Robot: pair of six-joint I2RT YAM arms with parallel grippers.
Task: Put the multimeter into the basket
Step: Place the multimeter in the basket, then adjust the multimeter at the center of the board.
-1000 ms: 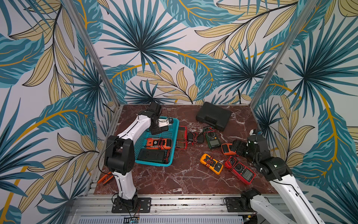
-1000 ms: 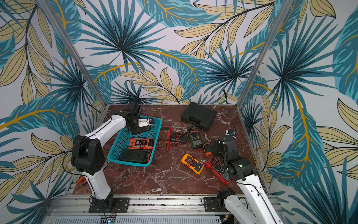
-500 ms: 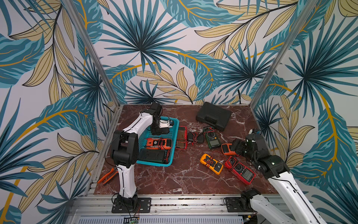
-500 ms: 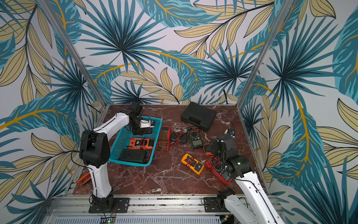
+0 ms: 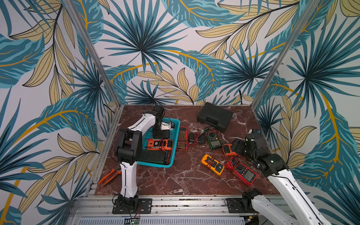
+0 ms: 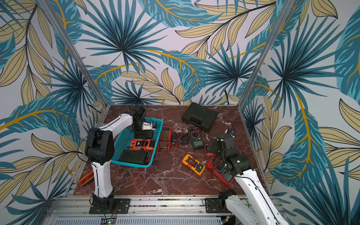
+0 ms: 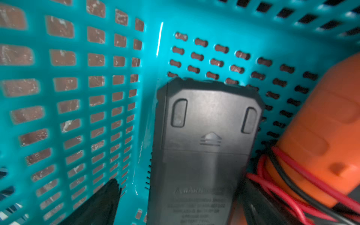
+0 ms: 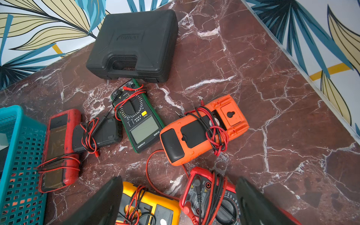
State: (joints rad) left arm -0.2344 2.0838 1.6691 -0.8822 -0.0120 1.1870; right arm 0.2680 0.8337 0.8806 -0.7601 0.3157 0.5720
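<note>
Released now: left gripper (image 7: 180, 180) has spread wide around the black multimeter (image 7: 210, 120), lying inside the basket (image 7: 152, 48) against an orange meter (image 7: 321, 116). Only the left wrist view shows the gap. Outside the basket, the right gripper (image 8: 179, 178) hangs wide.

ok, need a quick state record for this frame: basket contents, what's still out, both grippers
basket contents: black meter face down at far end; orange meter in the middle; dark meter at near end
left gripper: open, inside the basket at the black meter, not gripping it
right gripper: open, empty, above yellow meter and red meter
also on table: second red meter beside basket; green meter; face-down orange meter
other: black case at back
</note>
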